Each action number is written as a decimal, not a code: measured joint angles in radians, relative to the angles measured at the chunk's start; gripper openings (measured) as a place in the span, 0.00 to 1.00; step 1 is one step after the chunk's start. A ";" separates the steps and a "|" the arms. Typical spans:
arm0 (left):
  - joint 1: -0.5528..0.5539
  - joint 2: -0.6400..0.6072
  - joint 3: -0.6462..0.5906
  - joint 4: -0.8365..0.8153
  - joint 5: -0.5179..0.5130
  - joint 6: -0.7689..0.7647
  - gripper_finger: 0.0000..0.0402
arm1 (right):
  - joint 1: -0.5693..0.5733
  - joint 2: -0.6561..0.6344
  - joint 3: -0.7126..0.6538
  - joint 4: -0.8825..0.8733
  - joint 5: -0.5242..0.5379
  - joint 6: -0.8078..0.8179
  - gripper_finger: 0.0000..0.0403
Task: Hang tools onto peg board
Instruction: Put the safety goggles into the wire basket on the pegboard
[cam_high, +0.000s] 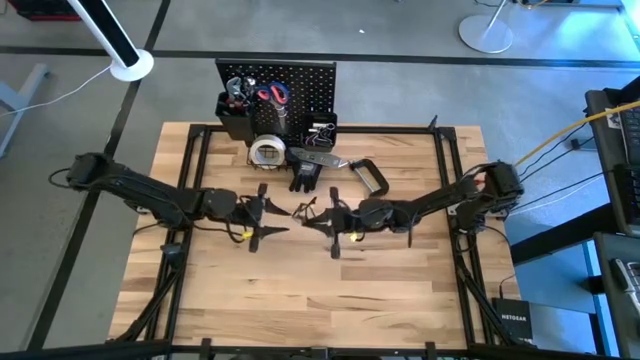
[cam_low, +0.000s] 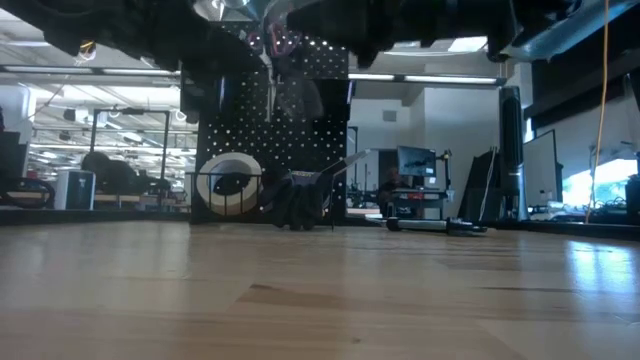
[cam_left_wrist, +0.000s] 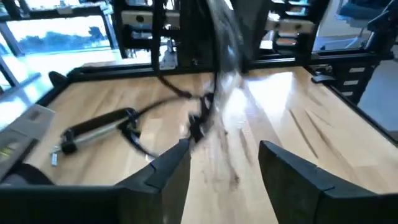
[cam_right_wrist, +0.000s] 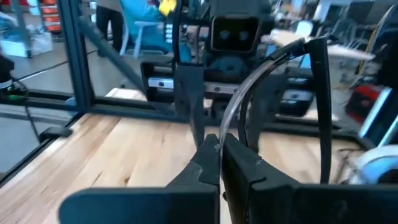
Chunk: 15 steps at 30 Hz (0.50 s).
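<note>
A grey floor (cam_high: 400, 40) surrounds the wooden table (cam_high: 320, 290). A white lamp stand (cam_high: 130, 62) sits there. Beyond, ceiling lights (cam_low: 60, 45) and monitors (cam_low: 415, 160) show.

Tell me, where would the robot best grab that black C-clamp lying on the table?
Probably on the long straight back of the C-clamp, coming straight down from above. It lies flat on the wood, right of the gloves, with open table on its right side. The back is the plainest narrow bar for two fingers to straddle. The right hand is the nearer one.
</note>
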 joint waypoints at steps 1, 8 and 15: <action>0.004 -0.024 0.000 -0.022 0.000 0.009 0.45 | 0.000 -0.018 -0.006 -0.001 0.004 -0.007 0.01; 0.009 -0.040 -0.002 -0.037 0.000 0.052 0.43 | -0.015 -0.013 -0.063 0.242 -0.086 0.036 0.01; -0.005 0.075 -0.004 0.103 0.000 0.054 0.43 | -0.039 0.090 -0.069 0.395 -0.174 0.124 0.01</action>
